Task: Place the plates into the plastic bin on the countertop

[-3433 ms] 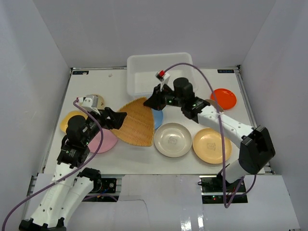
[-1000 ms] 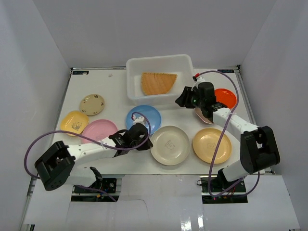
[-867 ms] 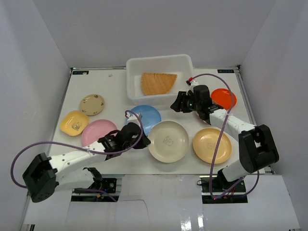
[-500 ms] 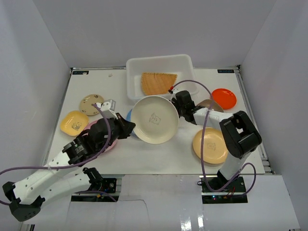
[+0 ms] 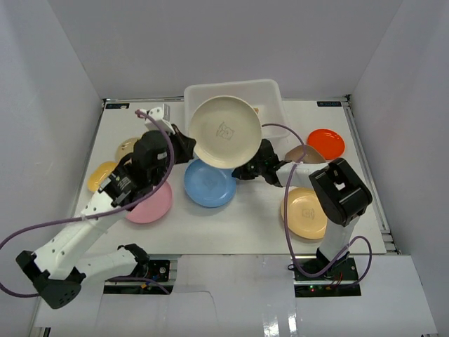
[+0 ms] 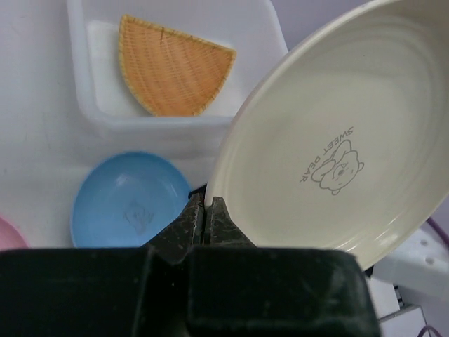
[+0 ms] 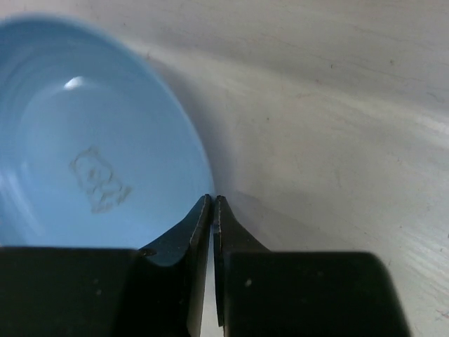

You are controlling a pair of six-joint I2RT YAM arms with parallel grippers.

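Occlusion: the cream plate [image 5: 226, 131], held aloft, covers most of the bin [image 5: 270, 90] from overhead. The wicker tray [image 6: 175, 74] lying inside shows clearly only in the left wrist view. The left arm hides parts of the beige plate [image 5: 126, 147], yellow plate [image 5: 97, 175] and pink plate [image 5: 149, 205]. The right arm and its cable cut across the brown plate [image 5: 298, 152].

Left arm: raised, reaching from 7 o'clock toward 12. The left gripper [image 5: 184, 149] has its jaws pinched onto the cream plate's rim at the plate's 8 o'clock edge. The plate is tilted, its face toward the overhead camera, above the bin's near wall.

Right arm: folded low, forearm pointing to 9 o'clock. The right gripper [image 5: 242, 172] sits at the 3 o'clock rim of the blue plate [image 5: 209, 184], jaws closed to a hairline with nothing seen between them. Contact with the rim cannot be told. The blue plate lies flat at the centre of the countertop [image 5: 245, 225].
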